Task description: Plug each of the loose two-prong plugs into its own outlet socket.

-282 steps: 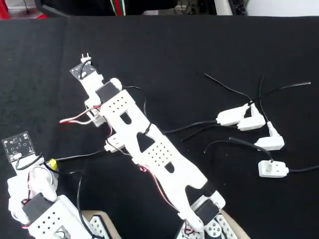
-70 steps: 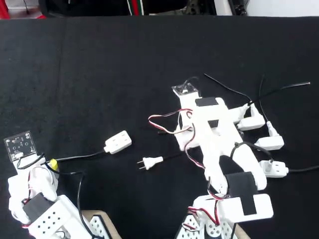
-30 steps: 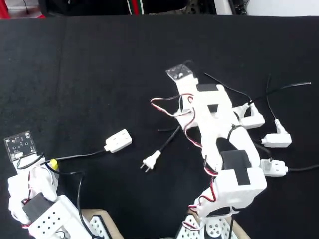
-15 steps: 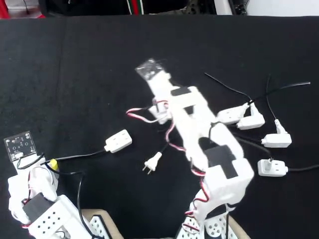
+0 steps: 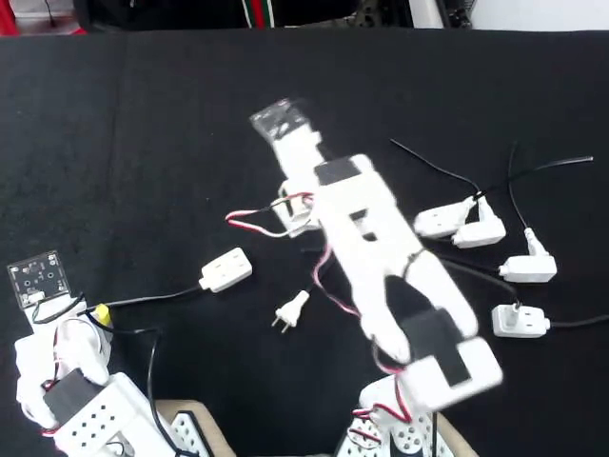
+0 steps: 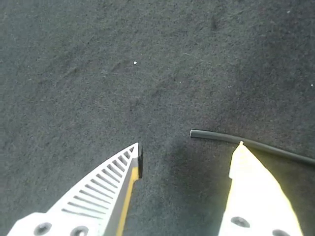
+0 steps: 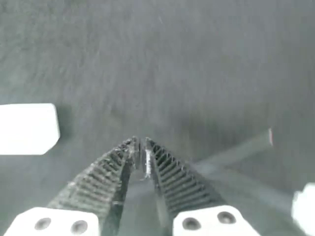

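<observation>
Looking from the left, I see my left gripper (image 6: 189, 146) with its fingers spread wide above the black table (image 5: 143, 124), a black cable end (image 6: 206, 135) just beside one tip. A white outlet socket (image 5: 226, 269) lies near a loose two-prong plug (image 5: 290, 311), not joined. My right gripper (image 7: 141, 143) has its fingers pressed together. Other white plugs and sockets (image 5: 523, 269) cluster at the right.

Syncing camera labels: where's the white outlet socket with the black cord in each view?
High view: white outlet socket on the black cloth, left of centre.
Left wrist view: likely its black cord, cut end beside the left gripper.
Right wrist view: blurred white block; cannot confirm.
Shared landmark: the black cloth.
</observation>
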